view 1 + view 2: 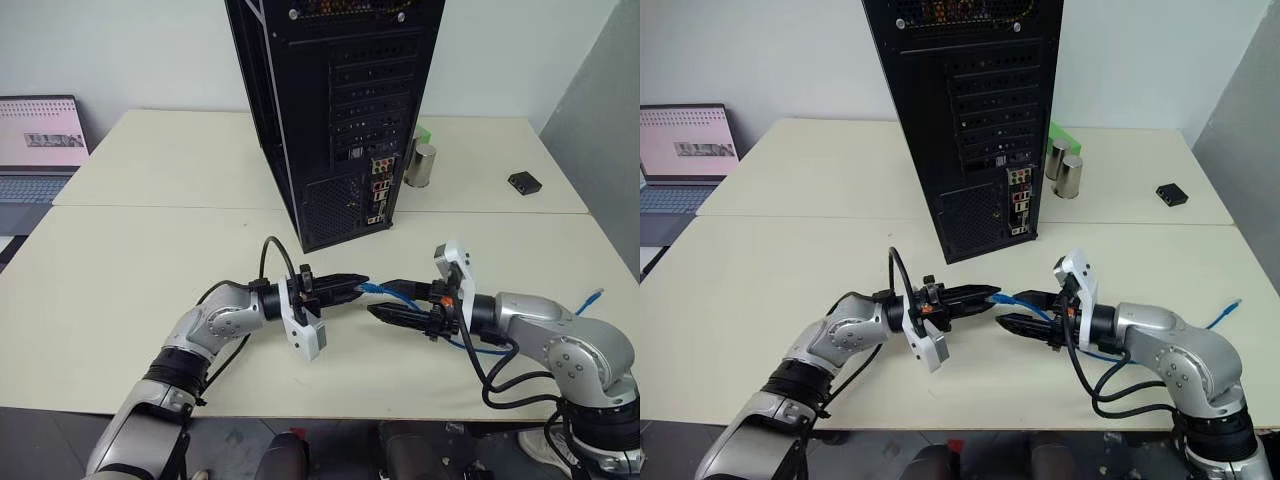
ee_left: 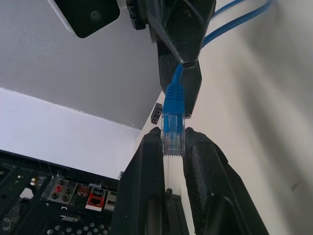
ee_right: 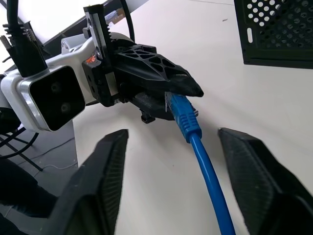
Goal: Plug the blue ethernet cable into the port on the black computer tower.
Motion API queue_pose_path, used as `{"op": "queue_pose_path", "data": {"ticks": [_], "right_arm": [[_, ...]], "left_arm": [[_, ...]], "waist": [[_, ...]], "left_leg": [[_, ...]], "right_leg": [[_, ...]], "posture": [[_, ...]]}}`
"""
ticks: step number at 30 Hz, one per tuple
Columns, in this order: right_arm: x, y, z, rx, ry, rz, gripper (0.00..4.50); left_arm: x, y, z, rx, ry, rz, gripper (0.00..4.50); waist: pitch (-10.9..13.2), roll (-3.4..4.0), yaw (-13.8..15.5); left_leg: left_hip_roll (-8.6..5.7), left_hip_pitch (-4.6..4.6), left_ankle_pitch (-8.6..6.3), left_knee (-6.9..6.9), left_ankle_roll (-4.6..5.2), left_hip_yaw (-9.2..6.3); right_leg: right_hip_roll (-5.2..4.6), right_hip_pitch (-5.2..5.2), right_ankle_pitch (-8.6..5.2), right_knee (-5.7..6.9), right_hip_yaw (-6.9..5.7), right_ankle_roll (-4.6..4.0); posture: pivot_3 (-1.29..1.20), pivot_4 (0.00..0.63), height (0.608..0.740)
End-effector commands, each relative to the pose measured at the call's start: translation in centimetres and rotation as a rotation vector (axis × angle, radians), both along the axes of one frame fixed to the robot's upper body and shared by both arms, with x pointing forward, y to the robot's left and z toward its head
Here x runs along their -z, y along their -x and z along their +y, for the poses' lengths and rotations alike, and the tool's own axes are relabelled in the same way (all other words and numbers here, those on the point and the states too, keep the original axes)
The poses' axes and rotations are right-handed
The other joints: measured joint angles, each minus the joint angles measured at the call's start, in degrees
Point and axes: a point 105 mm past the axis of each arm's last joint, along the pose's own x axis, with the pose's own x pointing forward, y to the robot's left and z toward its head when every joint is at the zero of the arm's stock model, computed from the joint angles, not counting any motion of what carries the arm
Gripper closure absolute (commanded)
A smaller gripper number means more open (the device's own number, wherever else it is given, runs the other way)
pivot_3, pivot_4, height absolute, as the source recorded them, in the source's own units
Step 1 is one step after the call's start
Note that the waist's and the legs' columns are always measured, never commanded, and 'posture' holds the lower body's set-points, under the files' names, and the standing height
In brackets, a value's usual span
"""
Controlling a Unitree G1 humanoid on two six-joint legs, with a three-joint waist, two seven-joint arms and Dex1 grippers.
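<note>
Cable plug (image 1: 372, 289) between both hands, before the tower (image 1: 340, 110).

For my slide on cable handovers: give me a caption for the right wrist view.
Left end effector pinches the blue ethernet cable plug; right end effector fingers straddle the cord, open.

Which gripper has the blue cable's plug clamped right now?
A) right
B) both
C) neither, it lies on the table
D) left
D: the left gripper is shut on the clear plug of the blue ethernet cable, while the right gripper has its fingers spread either side of the cord without touching it.
</note>
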Motion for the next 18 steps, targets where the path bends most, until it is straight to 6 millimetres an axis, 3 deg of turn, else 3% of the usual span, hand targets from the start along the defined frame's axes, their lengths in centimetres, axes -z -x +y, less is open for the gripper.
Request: {"op": "queue_pose_path", "data": {"ticks": [1, 10, 18], "right_arm": [[-1.2, 0.1, 0.5, -0.028, -0.032, -0.033, 2.48], [-1.1, 0.0, 0.7, -0.031, -0.035, -0.025, 4.48], [-1.0, 0.1, 0.7, -0.043, -0.03, -0.007, 4.5]], "left_arm": [[-0.8, 0.1, -0.2, 0.01, 0.023, -0.033, 4.22], [-0.7, 0.4, -0.5, 0.025, 0.026, -0.039, 4.22], [0.1, 1.1, -0.6, 0.06, 0.003, -0.011, 4.22]], "waist": [[0.0, 0.0, 0.01], [0.0, 0.0, 0.01], [0.0, 0.0, 0.01]], "left_leg": [[0.0, 0.0, 0.0, 0.0, 0.0, 0.0], [0.0, 0.0, 0.0, 0.0, 0.0, -0.01], [0.0, 0.0, 0.0, -0.01, 0.0, -0.01]], "right_leg": [[0.0, 0.0, 0.0, 0.0, 0.0, 0.0], [0.0, 0.0, 0.0, 0.0, -0.01, 0.0], [0.0, 0.0, 0.0, 0.0, -0.01, 0.0]], "posture": [[0.0, 0.15, 0.74], [0.0, 0.15, 0.74], [0.0, 0.15, 0.74]]}}
